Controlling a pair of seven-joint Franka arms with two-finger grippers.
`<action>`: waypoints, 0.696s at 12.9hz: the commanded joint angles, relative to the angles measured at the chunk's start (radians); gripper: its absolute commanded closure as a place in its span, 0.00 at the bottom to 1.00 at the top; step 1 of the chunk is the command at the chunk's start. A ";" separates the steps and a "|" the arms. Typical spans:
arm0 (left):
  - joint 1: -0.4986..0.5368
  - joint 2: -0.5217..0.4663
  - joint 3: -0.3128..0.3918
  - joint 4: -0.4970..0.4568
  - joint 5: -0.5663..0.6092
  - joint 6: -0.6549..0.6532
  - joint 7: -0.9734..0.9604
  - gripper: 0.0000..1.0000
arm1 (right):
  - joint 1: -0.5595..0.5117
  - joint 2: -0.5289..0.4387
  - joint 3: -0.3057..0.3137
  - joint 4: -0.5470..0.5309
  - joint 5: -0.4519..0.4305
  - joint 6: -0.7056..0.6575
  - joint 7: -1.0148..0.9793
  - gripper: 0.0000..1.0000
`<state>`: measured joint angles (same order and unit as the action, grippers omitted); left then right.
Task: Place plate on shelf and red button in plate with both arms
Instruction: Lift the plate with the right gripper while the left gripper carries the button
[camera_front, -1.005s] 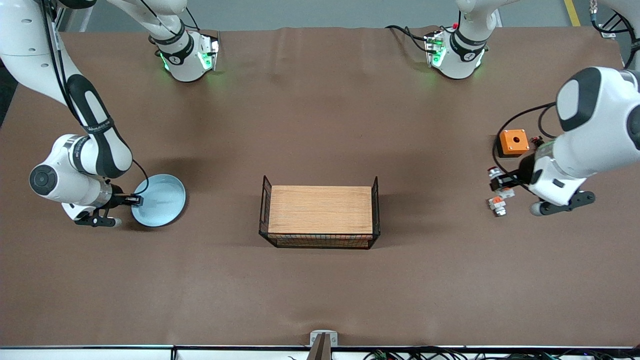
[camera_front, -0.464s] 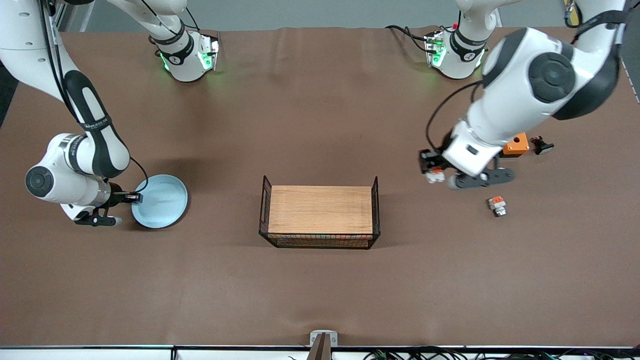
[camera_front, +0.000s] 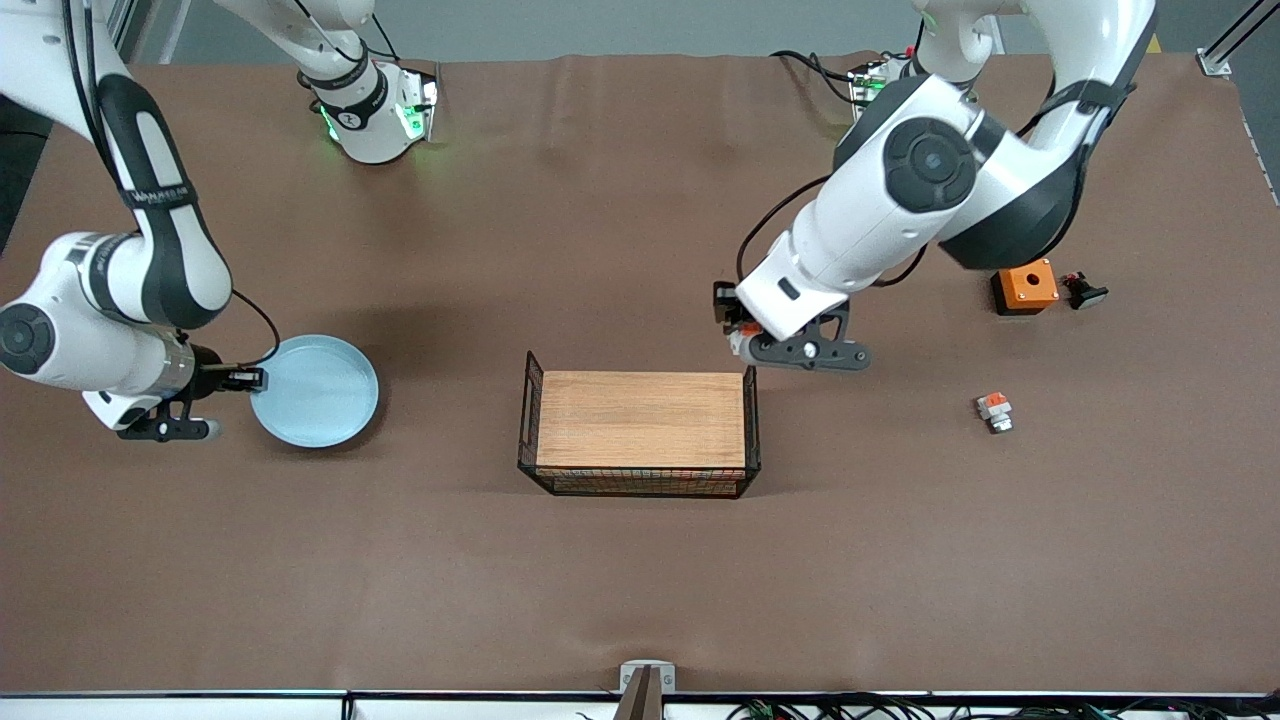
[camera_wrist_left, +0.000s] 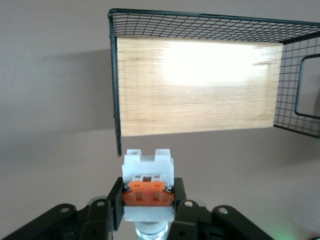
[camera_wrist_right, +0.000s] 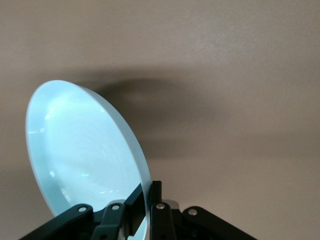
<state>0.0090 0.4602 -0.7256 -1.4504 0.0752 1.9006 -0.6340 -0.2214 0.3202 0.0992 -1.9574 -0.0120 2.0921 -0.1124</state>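
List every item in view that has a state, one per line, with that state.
Pale light-blue glossy plate: gripped at its rim, lifted off the table.
Small white switch piece with orange-red square, the red button: held in the air near the tray.
Right gripper: jaws shut on the plate.
Left gripper: jaws shut on the red button.
Wooden tray with black wire ends: nothing in it.

Left gripper (camera_front: 742, 333) aloft, jaws clamped on a load; right gripper (camera_front: 243, 379) low, jaws closed on the plate's rim.

Right arm (camera_front: 150, 215): a black band is carrying small white lettering, too small to read.
Other things: no readable text, label, brand or number is showing anywhere.
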 joint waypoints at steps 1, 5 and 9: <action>-0.023 0.044 0.005 0.048 0.043 0.009 -0.047 0.97 | -0.006 -0.097 0.039 -0.020 0.056 -0.113 0.007 1.00; -0.018 0.031 0.006 0.070 0.043 0.002 -0.050 0.98 | 0.023 -0.220 0.040 -0.020 0.135 -0.305 0.074 1.00; -0.001 0.020 0.006 0.071 0.043 -0.002 -0.050 0.97 | 0.115 -0.373 0.040 -0.021 0.214 -0.505 0.300 1.00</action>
<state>0.0050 0.4973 -0.7242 -1.3861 0.0968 1.9180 -0.6655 -0.1514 0.0411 0.1397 -1.9543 0.1620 1.6507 0.0757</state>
